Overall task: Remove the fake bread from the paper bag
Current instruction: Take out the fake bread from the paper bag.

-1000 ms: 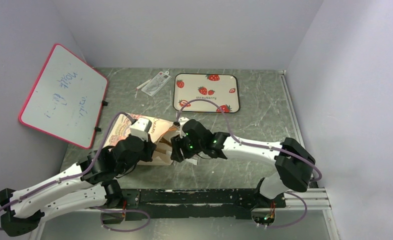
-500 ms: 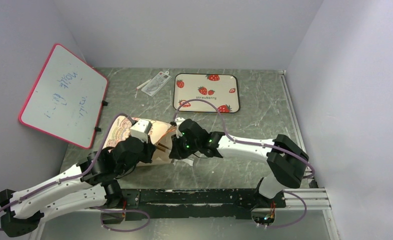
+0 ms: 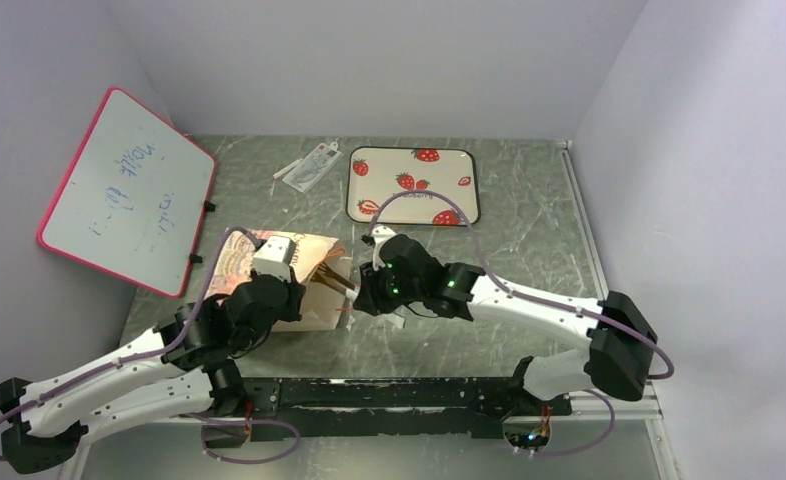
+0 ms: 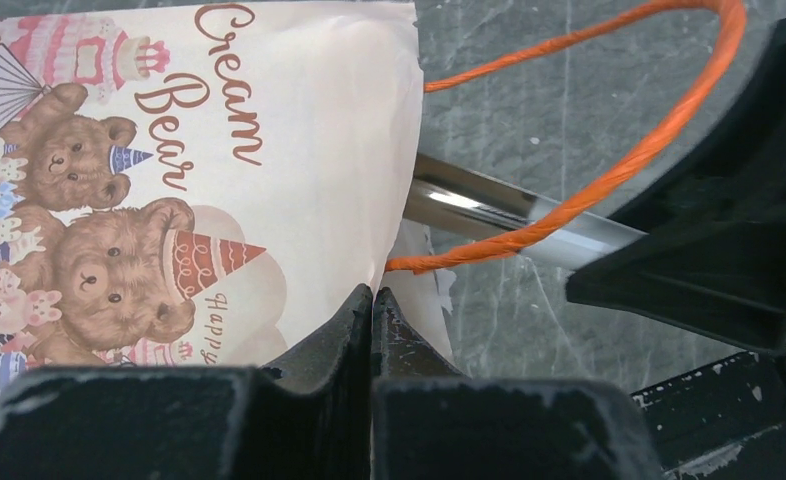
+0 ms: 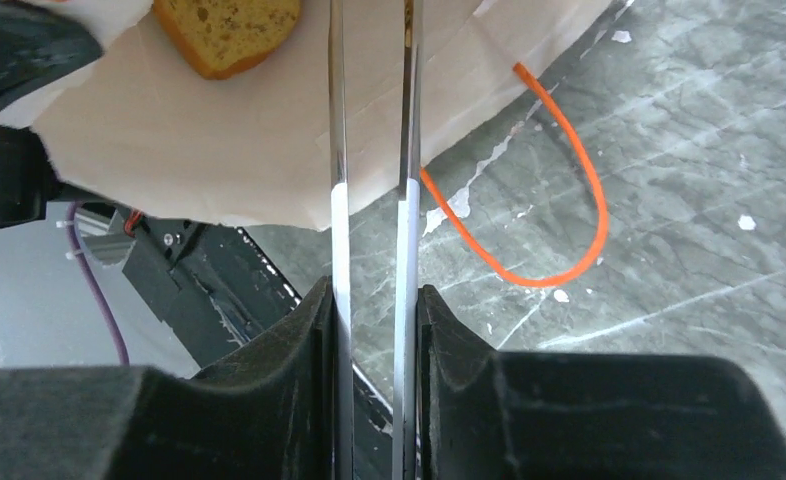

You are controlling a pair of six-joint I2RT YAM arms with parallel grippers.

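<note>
The paper bag [image 3: 309, 252] lies on its side, its mouth towards the right arm and bear pictures on top [image 4: 219, 150]. My left gripper [image 4: 372, 295] is shut on the edge of the bag's mouth. My right gripper [image 5: 372, 285] is shut on metal tongs [image 5: 339, 215], whose two blades reach into the bag's mouth [image 3: 334, 283]. One golden piece of fake bread [image 5: 227, 35] lies on the bag's inner paper, left of the tong blades and apart from them. An orange handle loop [image 5: 579, 190] rests on the table.
A strawberry-print tray [image 3: 389, 165] sits at the back centre, with a small clear packet [image 3: 309, 165] to its left. A pink-framed whiteboard [image 3: 124, 190] leans at the left wall. The arms' black mounting rail [image 3: 399, 395] runs along the near edge.
The right arm first pushed left into the bag, then drew back to the right with the tongs. The bag's mouth shifted slightly. The left gripper kept its hold.
</note>
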